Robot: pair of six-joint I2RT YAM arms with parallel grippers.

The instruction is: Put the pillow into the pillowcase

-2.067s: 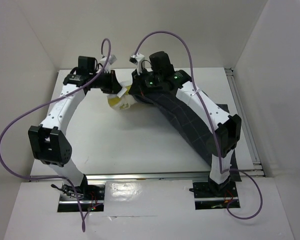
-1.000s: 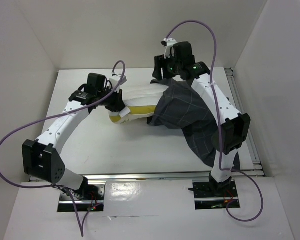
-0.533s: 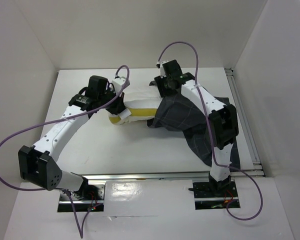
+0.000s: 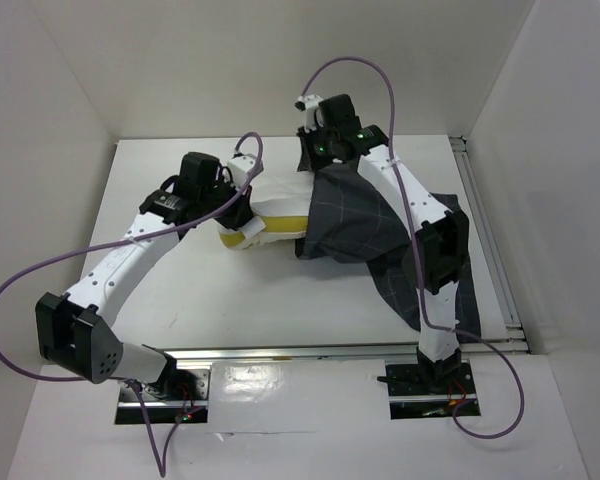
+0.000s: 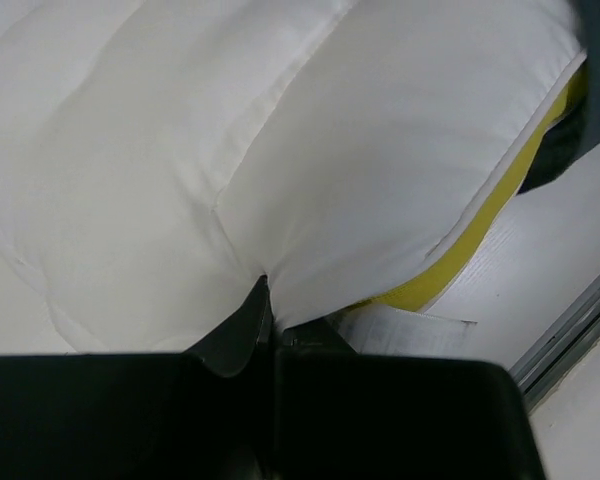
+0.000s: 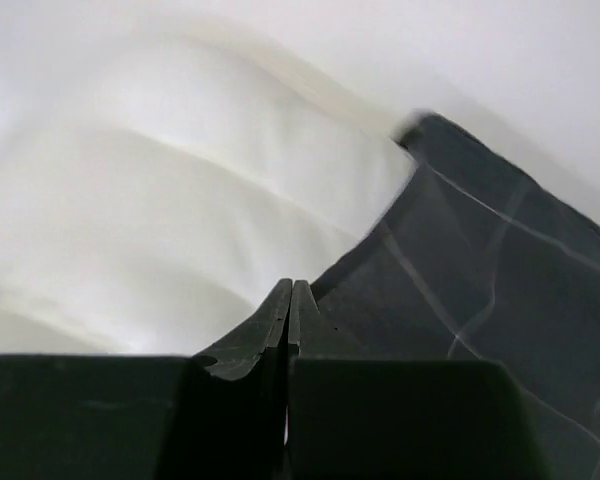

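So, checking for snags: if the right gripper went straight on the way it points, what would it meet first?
Likely the pillow: the right gripper, shut on the pillowcase, points at that white bulge; depth unclear.

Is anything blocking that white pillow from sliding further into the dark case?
Nothing visible does. The pillow already has one end in the pillowcase mouth, and the right end effector pinches that edge.
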